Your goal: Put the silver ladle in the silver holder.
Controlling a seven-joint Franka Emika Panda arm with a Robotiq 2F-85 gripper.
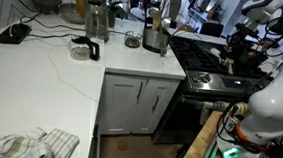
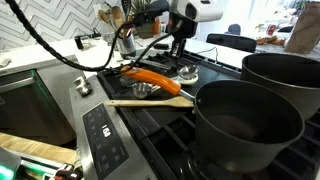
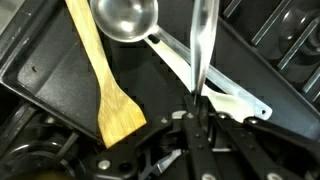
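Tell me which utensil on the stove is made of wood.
The flat spatula, tan and square-ended; the ladle beside it is shiny metal with a round bowl.

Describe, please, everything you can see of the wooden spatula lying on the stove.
The wooden spatula is one piece of pale, grained wood: a long narrow handle widening into a flat, square-ended blade. It lies flat on a dark panel of the stove, nothing gripping it. Its handle runs close beside the bowl of the silver ladle; whether they touch cannot be told.
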